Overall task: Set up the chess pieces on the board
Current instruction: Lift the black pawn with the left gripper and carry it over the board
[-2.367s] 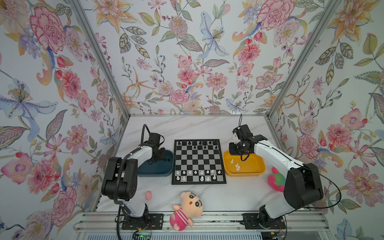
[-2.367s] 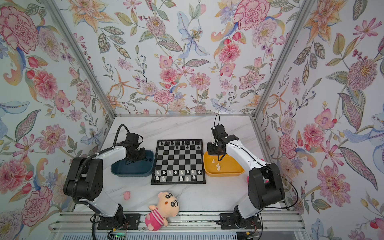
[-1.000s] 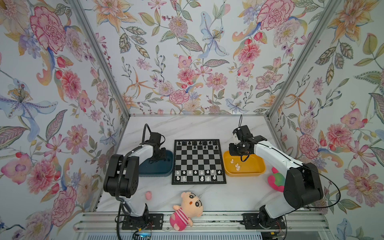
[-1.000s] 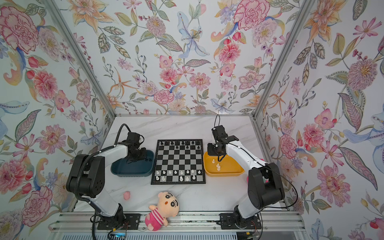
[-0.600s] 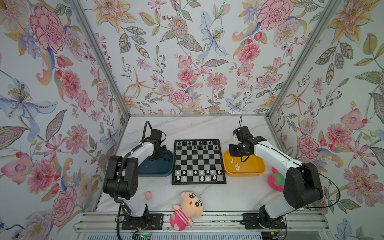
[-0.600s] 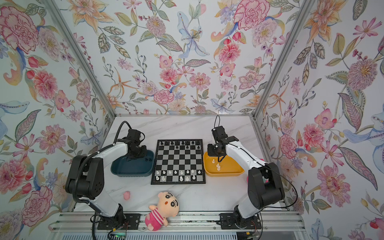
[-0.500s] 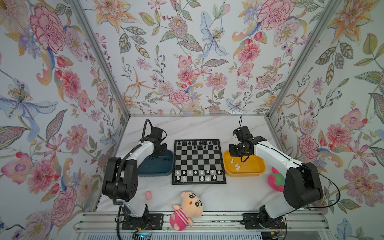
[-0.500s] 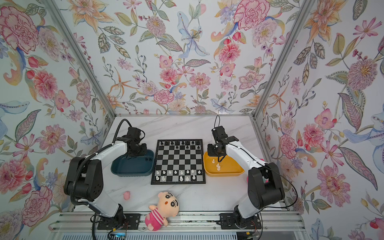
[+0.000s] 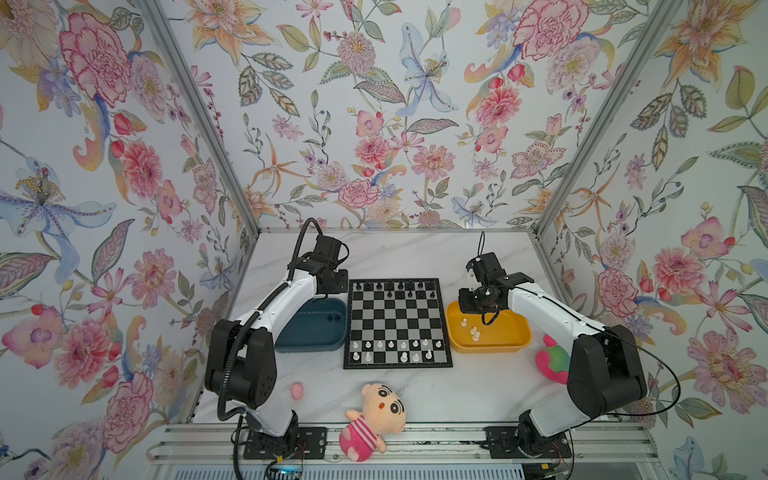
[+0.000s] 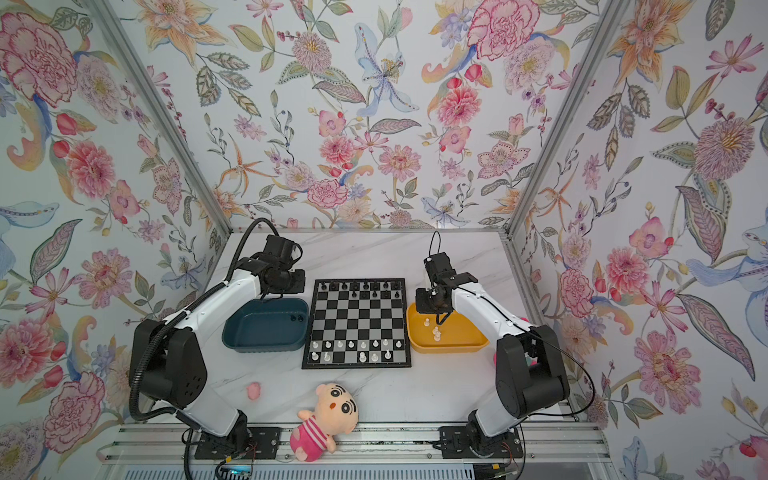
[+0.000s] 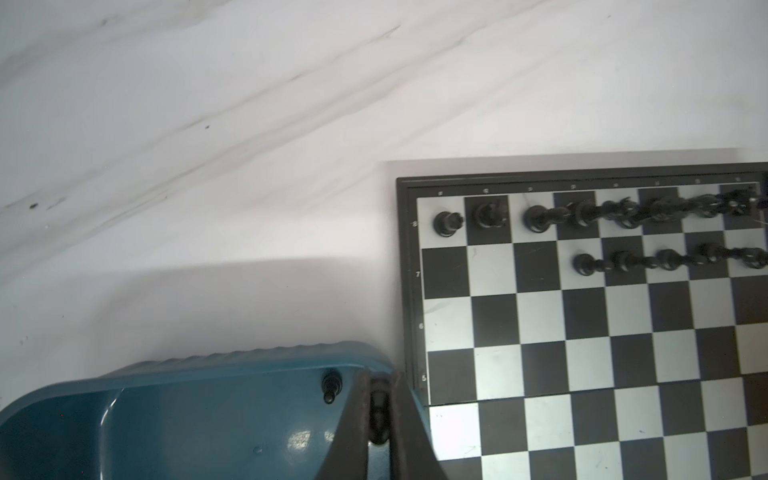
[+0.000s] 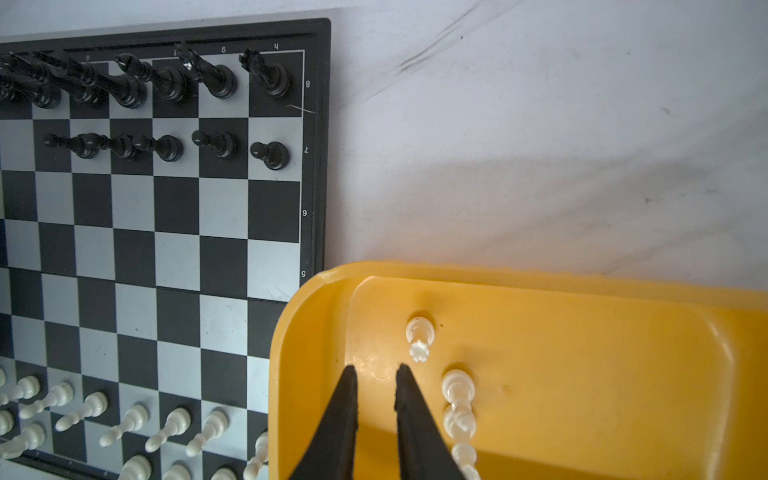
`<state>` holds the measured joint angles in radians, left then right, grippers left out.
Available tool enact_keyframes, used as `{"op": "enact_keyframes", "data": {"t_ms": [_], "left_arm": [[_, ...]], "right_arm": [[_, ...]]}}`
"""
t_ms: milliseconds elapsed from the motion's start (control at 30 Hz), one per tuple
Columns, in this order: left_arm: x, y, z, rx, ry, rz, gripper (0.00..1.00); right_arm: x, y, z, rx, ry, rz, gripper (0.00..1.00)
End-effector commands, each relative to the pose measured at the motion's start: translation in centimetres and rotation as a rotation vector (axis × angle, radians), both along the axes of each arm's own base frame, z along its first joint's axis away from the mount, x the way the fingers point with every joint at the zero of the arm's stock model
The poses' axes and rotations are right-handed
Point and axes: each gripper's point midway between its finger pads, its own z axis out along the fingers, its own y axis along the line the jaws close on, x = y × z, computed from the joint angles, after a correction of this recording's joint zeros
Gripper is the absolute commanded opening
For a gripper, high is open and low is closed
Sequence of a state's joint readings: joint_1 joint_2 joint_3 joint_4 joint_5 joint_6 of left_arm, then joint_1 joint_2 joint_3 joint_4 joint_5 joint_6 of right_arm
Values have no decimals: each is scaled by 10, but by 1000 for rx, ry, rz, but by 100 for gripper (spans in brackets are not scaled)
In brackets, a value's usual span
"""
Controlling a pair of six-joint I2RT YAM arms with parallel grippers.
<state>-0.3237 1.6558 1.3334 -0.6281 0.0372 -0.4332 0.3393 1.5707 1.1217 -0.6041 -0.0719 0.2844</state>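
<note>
Over blue plastic tray [image 11: 166, 415], left gripper [image 11: 379, 386] just lifted, clamping small black chess piece [image 11: 378, 419]: pickup done; right gripper [image 12: 376, 374] ajar, empty.

We see the board [image 9: 397, 322] checked black and silver-grey, a dark teal tray [image 9: 309, 332] left of it, a yellow tray [image 9: 490, 345] right of it.
</note>
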Motion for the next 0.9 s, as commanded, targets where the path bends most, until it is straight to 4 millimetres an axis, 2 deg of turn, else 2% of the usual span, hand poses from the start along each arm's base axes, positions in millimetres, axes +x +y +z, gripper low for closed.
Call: {"op": "enact_keyframes", "data": {"t_ms": [0, 367, 867], "left_arm": [[3, -16, -6, 25, 27, -47, 0], [22, -75, -38, 18, 81, -182, 0], [35, -111, -58, 23, 110, -253, 0]], "right_arm": [[-1, -2, 4, 16, -10, -12, 20], [-3, -6, 3, 19, -5, -18, 20], [-6, -13, 1, 22, 1, -36, 20]]}}
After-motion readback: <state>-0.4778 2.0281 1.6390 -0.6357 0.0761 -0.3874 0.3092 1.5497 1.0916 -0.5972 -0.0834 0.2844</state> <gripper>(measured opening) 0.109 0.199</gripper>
